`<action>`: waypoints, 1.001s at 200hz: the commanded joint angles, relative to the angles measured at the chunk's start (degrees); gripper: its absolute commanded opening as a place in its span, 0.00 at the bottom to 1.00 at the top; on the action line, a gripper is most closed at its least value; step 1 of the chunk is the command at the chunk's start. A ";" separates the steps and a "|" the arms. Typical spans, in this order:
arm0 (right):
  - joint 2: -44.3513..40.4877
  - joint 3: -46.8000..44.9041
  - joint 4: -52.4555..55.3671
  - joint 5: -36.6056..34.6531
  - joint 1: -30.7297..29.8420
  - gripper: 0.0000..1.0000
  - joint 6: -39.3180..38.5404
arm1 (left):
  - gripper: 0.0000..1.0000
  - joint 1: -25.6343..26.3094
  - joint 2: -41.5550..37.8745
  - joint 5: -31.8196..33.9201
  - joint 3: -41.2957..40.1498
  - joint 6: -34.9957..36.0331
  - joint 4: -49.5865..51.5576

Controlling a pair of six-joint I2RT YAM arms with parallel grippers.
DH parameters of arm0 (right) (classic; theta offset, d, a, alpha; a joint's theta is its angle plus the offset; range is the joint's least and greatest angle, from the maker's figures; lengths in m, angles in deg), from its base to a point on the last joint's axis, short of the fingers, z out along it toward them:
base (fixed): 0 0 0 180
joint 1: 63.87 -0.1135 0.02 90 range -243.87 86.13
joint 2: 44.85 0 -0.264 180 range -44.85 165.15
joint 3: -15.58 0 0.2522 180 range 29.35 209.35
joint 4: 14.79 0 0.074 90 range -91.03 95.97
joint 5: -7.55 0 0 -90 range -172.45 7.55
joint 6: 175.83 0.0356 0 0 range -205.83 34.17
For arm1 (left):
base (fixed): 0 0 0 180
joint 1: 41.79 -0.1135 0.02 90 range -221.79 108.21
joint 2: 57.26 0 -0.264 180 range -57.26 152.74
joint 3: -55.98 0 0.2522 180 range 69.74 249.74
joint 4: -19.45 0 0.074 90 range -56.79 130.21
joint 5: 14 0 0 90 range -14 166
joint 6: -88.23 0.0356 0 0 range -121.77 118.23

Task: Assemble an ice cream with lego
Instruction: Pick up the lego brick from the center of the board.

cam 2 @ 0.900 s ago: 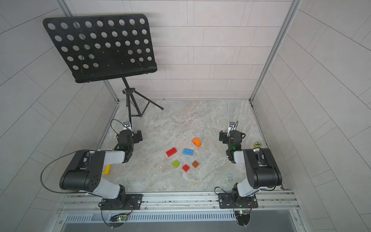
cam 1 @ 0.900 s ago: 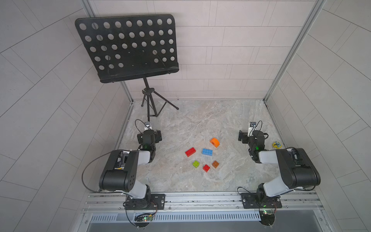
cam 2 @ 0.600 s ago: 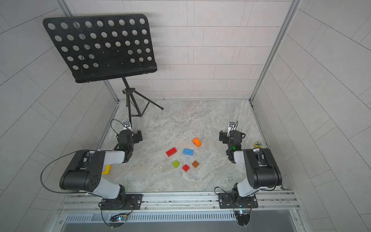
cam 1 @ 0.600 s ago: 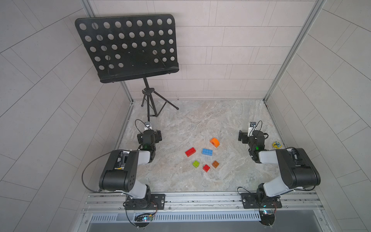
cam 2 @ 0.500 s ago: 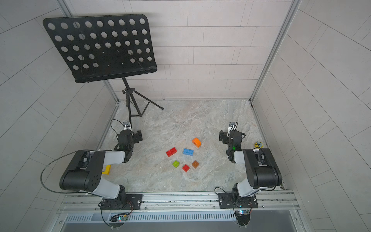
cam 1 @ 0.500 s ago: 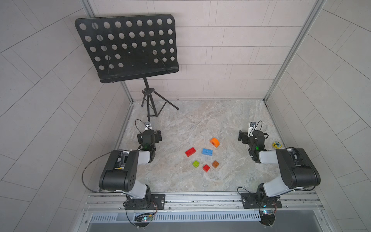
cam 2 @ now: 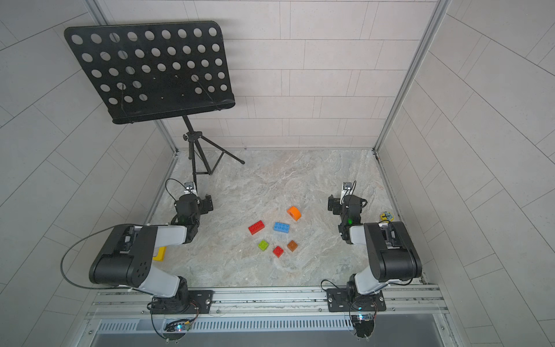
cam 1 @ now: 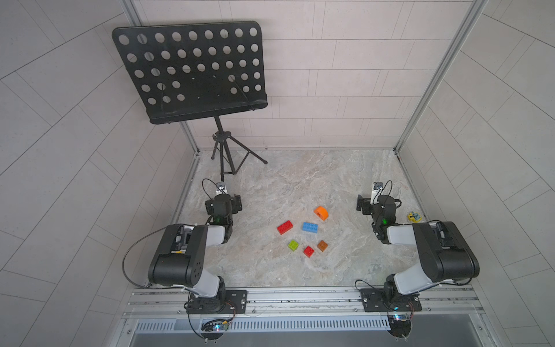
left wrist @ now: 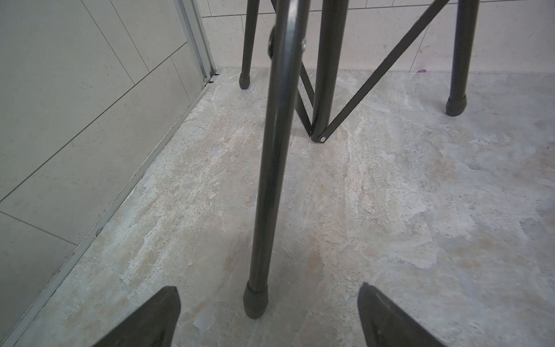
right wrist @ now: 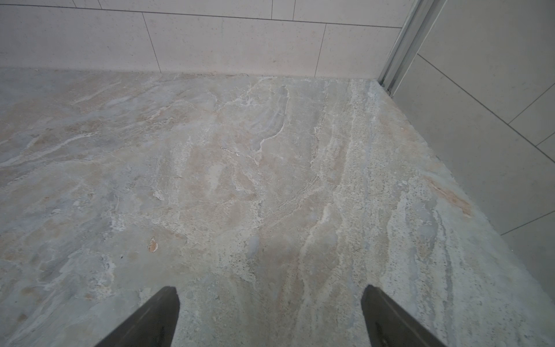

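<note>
The lego lies loose on the marble floor between my arms, and no built ice cream shows. In both top views I see a red oblong brick (cam 1: 284, 227) (cam 2: 256, 227), a blue oblong (cam 1: 310, 227) (cam 2: 281, 227) and an orange half-round (cam 1: 321, 213) (cam 2: 294, 213). Nearer the front lie small lime green (cam 1: 293, 245), red (cam 1: 308, 251) and brown-orange (cam 1: 322, 245) squares. My left gripper (cam 1: 223, 202) (left wrist: 268, 287) is open and empty, left of the bricks. My right gripper (cam 1: 377, 205) (right wrist: 269, 287) is open and empty over bare floor, right of them.
A black music stand (cam 1: 192, 69) stands at the back left. One of its tripod feet (left wrist: 256, 303) is on the floor just ahead of my left fingers. A small yellow object (cam 1: 414, 215) lies by the right wall and a yellow piece (cam 2: 159, 254) under the left arm. Walls enclose three sides.
</note>
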 commanded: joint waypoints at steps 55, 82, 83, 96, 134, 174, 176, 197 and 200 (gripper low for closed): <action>-2.79 4.93 9.51 -0.92 -0.73 0.91 -0.86 | 1.00 0.26 -3.57 -1.11 4.95 1.43 9.44; -5.93 17.72 34.19 -1.96 -2.13 0.84 -0.91 | 0.98 2.74 -6.60 7.70 15.31 -6.88 31.65; -5.96 18.01 34.40 -2.19 -2.36 0.84 -1.01 | 0.98 2.77 -6.58 7.71 15.59 -7.29 32.04; -6.01 21.65 41.23 -5.35 -4.81 0.84 -1.54 | 0.96 4.85 -5.83 8.25 20.14 -8.86 38.26; -4.25 33.78 63.68 -11.84 -13.70 0.84 -2.02 | 0.90 12.18 -3.57 9.33 31.62 -14.32 53.47; -4.57 42.86 82.05 -14.43 -24.52 0.83 1.24 | 0.82 19.86 -4.57 9.09 42.17 -16.63 73.36; -4.64 43.25 82.84 -14.34 -24.98 0.83 1.50 | 0.81 20.22 -4.98 8.85 42.38 -16.72 73.99; -5.75 45.30 89.14 -10.70 -29.02 0.84 4.65 | 0.79 22.92 -9.59 4.56 43.04 -19.57 80.16; -6.01 45.28 89.74 -10.02 -29.51 0.84 5.09 | 0.79 23.28 -10.29 3.98 42.95 -20.00 80.88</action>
